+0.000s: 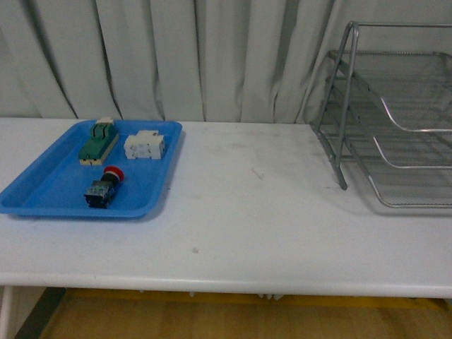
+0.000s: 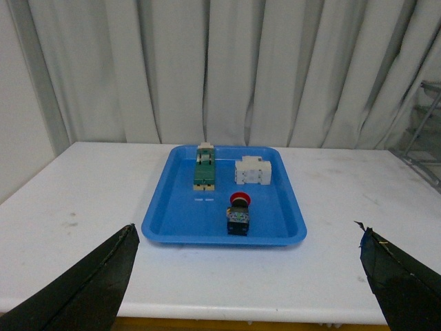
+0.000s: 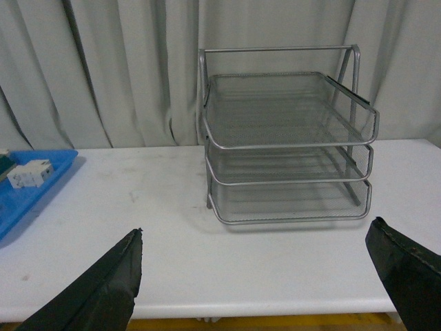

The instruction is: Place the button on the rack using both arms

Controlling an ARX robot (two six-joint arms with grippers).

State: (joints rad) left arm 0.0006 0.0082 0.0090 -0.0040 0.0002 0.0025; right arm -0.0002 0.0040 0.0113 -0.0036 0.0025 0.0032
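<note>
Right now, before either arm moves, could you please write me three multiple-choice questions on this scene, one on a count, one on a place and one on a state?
1. How many tiers has the rack?
A) three B) two C) four

2. Where does the button lie?
A) on the rack's top tier B) in the blue tray C) on the rack's bottom tier

3. How do the left gripper and the right gripper stand?
A) both shut on the button B) left shut, right open C) both open, holding nothing

Answers:
1. A, since the right wrist view shows three mesh shelves stacked.
2. B, since the front view shows it inside the tray's rim.
3. C, since each wrist view shows the fingers wide apart, gripping nothing.
</note>
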